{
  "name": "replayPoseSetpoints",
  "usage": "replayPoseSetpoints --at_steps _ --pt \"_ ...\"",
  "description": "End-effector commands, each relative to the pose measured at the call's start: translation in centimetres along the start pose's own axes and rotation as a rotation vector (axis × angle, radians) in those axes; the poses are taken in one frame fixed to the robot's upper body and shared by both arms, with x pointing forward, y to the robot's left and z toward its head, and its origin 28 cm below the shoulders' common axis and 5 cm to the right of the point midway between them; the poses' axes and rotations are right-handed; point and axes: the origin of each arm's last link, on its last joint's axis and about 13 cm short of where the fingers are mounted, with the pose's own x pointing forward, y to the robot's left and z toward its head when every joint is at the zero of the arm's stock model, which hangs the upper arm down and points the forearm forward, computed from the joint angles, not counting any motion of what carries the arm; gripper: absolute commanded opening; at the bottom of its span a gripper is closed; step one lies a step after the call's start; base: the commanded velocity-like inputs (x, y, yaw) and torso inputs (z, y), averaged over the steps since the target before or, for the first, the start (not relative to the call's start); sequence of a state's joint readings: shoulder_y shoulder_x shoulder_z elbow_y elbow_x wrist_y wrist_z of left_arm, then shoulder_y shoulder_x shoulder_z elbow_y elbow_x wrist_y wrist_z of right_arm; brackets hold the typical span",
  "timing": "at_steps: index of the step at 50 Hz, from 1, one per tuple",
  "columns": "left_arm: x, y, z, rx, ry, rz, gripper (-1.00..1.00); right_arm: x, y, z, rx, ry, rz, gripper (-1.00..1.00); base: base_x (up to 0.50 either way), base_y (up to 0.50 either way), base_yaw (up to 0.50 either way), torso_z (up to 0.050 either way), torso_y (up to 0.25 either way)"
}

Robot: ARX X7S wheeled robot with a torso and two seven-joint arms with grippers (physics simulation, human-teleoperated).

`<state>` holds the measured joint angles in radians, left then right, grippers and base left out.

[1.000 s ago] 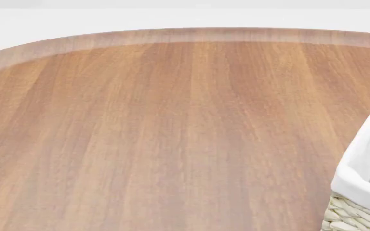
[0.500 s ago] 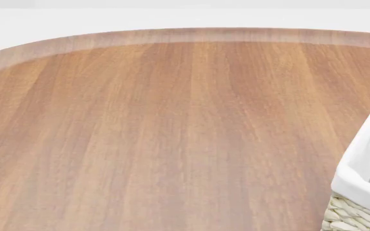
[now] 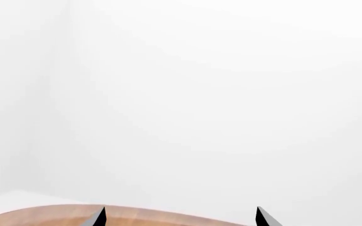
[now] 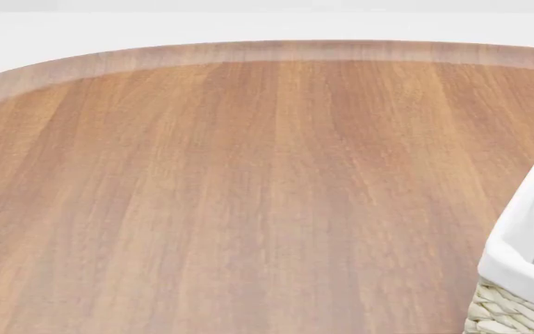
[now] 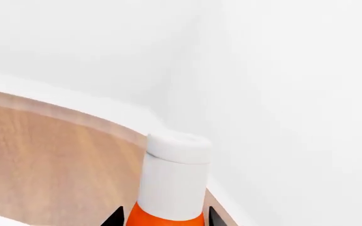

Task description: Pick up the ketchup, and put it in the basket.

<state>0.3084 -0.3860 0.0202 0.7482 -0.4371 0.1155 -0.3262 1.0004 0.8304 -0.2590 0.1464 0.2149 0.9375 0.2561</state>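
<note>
Already the pick looks done: left pincer (image 3: 179, 217) spread, empty; right pincer (image 5: 163, 218) grasps the orange-red, white-capped ketchup bottle (image 5: 173, 181) between its tips. Left: reaching the cream wicker, white-lined basket (image 4: 525, 257), whose place relative to either pincer cannot be told.

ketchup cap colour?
White. The ketchup has an orange body below its cap; it shows best in the right wrist view, between the right end effector's fingertips.

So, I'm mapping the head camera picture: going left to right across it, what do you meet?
Bare wooden table across most of the width → basket with its white cloth liner, cut off at the right edge. No bottle or tool shows there.
</note>
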Motion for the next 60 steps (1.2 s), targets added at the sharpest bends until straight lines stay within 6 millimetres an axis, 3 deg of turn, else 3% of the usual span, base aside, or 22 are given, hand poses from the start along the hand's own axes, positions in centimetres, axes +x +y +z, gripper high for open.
replayPoseSetpoints --at_steps 1,28,38,60 --pt "-0.2 0.0 0.2 0.002 -0.006 -0.005 1.00 0.1 0.1 -0.6 -0.060 -0.063 -0.052 -1.00 0.00 0.00 0.00 0.000 0.000" --pt "-0.3 -0.1 0.3 0.009 -0.011 -0.019 1.00 0.9 0.8 -2.0 -0.048 -0.083 -0.068 -1.00 0.00 0.00 0.00 0.000 0.000" --pt "-0.5 -0.2 0.0 0.030 -0.007 -0.027 1.00 2.3 3.8 -4.8 -0.029 -0.051 -0.022 -1.00 0.00 0.00 0.00 0.000 0.000" --pt "-1.0 -0.1 0.2 0.040 0.004 -0.042 1.00 2.4 5.3 -6.4 -0.016 -0.036 0.005 -1.00 0.00 0.00 0.00 0.000 0.000"
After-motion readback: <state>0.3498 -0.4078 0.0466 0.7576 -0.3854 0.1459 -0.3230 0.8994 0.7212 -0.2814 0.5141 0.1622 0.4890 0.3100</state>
